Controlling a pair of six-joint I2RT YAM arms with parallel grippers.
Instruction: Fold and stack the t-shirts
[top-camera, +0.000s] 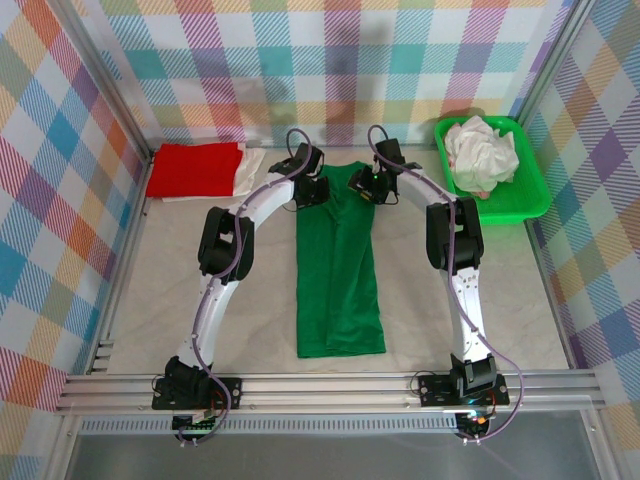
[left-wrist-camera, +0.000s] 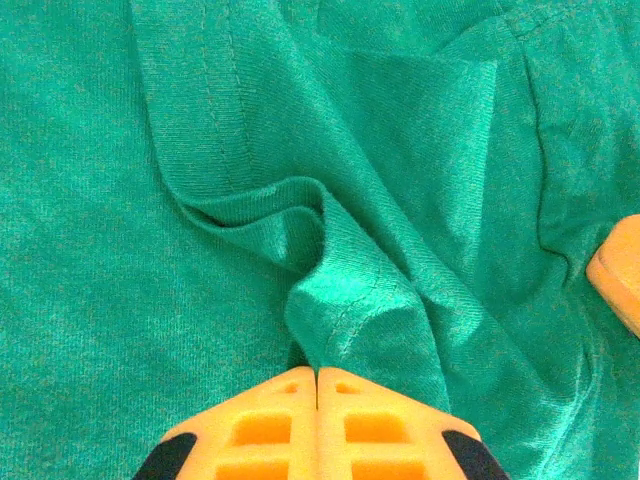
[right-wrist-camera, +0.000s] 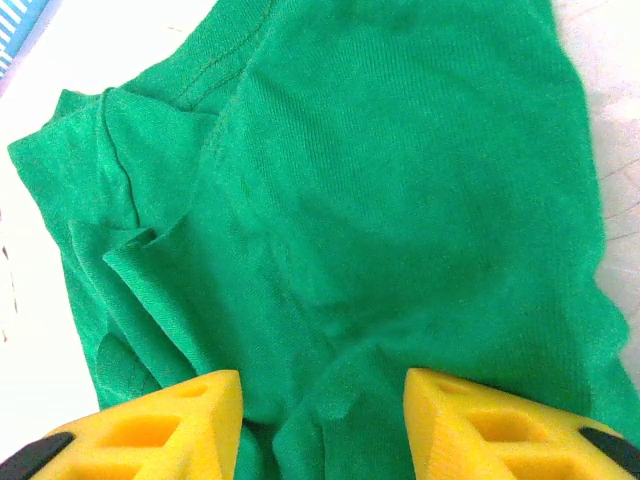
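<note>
Your green shirt (top-camera: 338, 270) lies on the surface (top-camera: 480, 290) as a long narrow strip, folded lengthwise, with its collar end at the far side and its hem toward the arm bases. Both arms reach to that collar end.

Your left end effector (top-camera: 312, 190) sits at the shirt's far left corner. In its wrist view the end effector (left-wrist-camera: 318, 372) has its fingers pressed together with no gap, pinching a raised pucker of green cloth at their tips.

Your right end effector (top-camera: 372, 185) is at the shirt's far right corner. In its own wrist view (right-wrist-camera: 322, 385) the fingers stand moderately apart, and wrinkled green cloth lies between them, not clamped.

Left of the green shirt, against the back wall, a folded red shirt (top-camera: 193, 168) lies touching a white shirt (top-camera: 250, 165). Right of the green shirt, a bright green tray (top-camera: 535, 195) holds crumpled white shirts (top-camera: 480, 152).
</note>
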